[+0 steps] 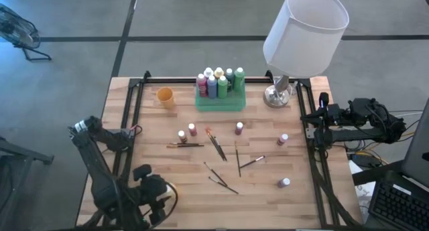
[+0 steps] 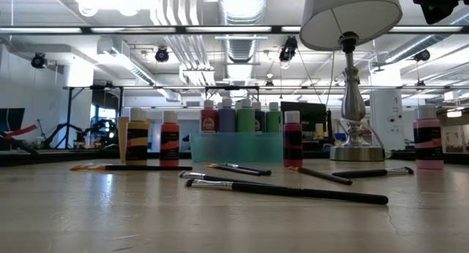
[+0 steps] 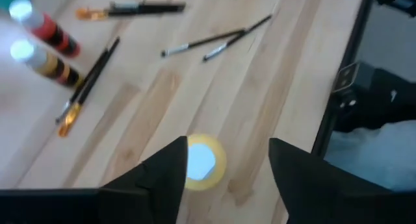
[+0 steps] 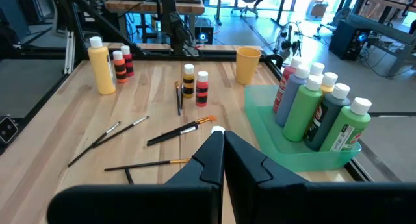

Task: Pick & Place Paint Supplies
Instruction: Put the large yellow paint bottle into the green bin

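Left claw [image 3: 224,162] is positioned over a yellow paint bottle [image 3: 203,163] standing at the near left of the counter [image 1: 308,204]; its fingers are spread on either side, not grasping. Right claw [image 4: 223,149] is clenched, empty, parked at the right edge. Brushes [image 1: 216,145] lie mid-counter.

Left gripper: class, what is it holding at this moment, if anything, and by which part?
Nothing is visibly held. The left gripper hangs open over a yellow paint bottle, fingers to either side of its pale cap; they are not touching it.
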Controlling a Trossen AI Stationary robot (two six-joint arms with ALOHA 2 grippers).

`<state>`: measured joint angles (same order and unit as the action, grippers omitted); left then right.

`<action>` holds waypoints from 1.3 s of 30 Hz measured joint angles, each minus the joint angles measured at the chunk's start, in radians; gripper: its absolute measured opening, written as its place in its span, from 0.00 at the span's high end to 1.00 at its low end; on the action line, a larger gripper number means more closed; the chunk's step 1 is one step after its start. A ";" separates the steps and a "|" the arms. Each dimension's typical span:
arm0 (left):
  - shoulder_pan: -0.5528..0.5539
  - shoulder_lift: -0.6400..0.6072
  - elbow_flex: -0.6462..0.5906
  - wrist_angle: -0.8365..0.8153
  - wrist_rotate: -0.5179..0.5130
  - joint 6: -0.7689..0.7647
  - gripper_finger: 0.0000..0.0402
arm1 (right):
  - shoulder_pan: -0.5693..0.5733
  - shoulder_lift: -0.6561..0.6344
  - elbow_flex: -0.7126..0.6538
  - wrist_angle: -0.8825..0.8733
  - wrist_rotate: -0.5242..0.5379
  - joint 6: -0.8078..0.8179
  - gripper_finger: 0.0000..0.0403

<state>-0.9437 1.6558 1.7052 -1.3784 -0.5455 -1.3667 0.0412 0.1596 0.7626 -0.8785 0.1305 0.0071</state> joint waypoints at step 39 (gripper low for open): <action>0.049 -0.007 -0.261 0.130 0.075 -0.028 0.32 | 0.000 0.000 0.000 0.000 0.000 0.000 0.98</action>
<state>-0.8951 1.6489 1.4438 -1.2480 -0.4705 -1.3950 0.0410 0.1594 0.7626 -0.8787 0.1305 0.0069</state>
